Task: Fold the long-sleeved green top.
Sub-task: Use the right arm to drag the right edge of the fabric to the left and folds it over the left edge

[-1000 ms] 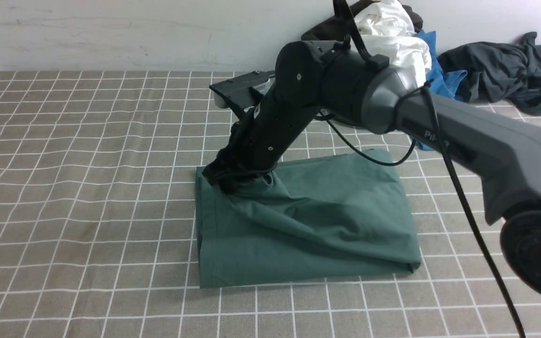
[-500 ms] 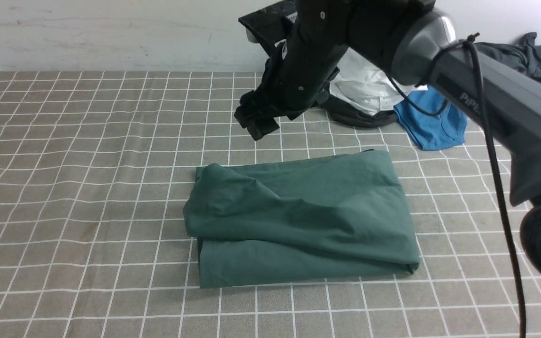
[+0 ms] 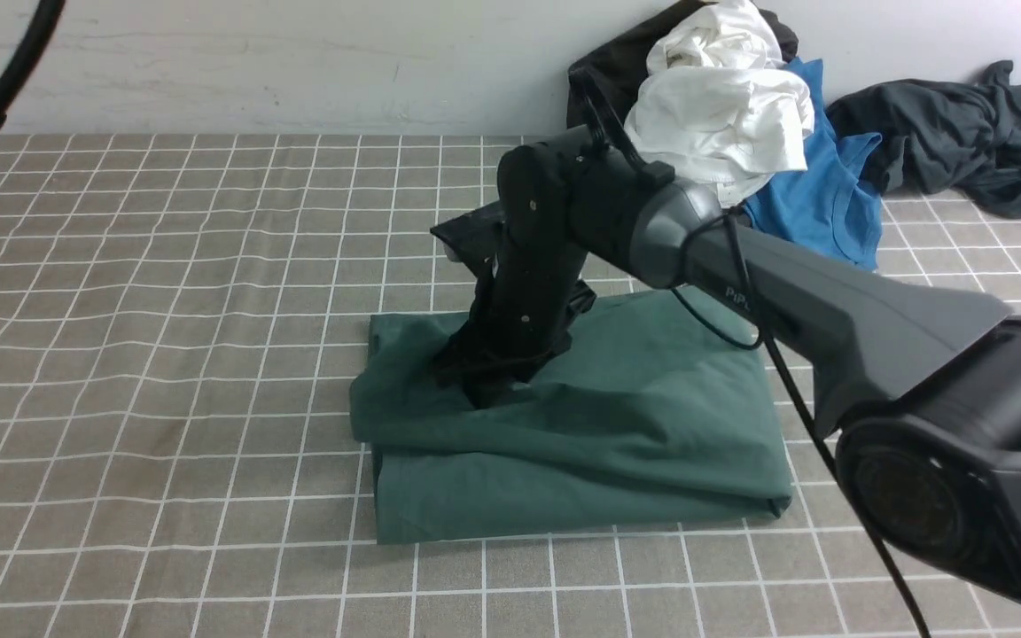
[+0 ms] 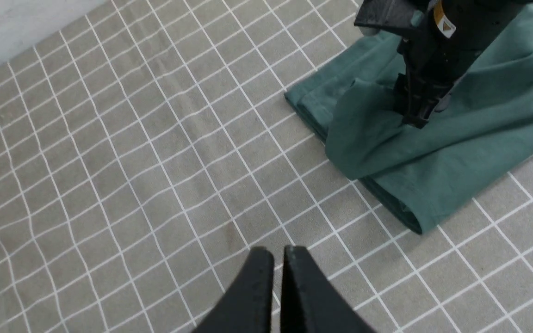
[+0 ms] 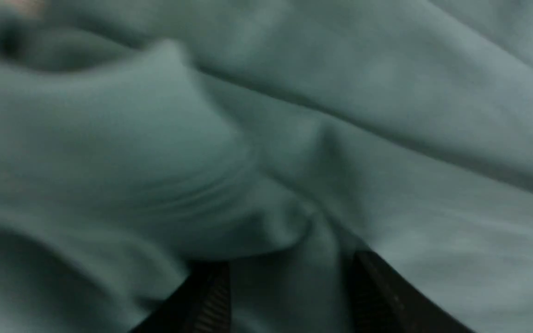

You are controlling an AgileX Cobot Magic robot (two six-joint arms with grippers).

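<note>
The green long-sleeved top (image 3: 617, 434) lies folded into a thick rectangle in the middle of the checked table cloth, with a loose fold draped over its left end. My right gripper (image 3: 486, 390) points down into that loose fold. In the right wrist view its fingers (image 5: 211, 296) stand apart with green fabric (image 5: 294, 115) bunched between them. The left wrist view shows the top (image 4: 479, 120) and the right gripper (image 4: 417, 121) pressed into it. My left gripper (image 4: 279, 252) is shut and empty, above bare cloth to the left of the top.
A pile of clothes lies at the back right against the wall: a white garment (image 3: 723, 97), a bright blue tee (image 3: 830, 204) and a dark grey garment (image 3: 954, 133). The checked table cloth (image 3: 165, 310) covers the whole table.
One second ago my right gripper held the top's far left corner. It let go, rose toward the back, and has now come down onto the draped fold.
</note>
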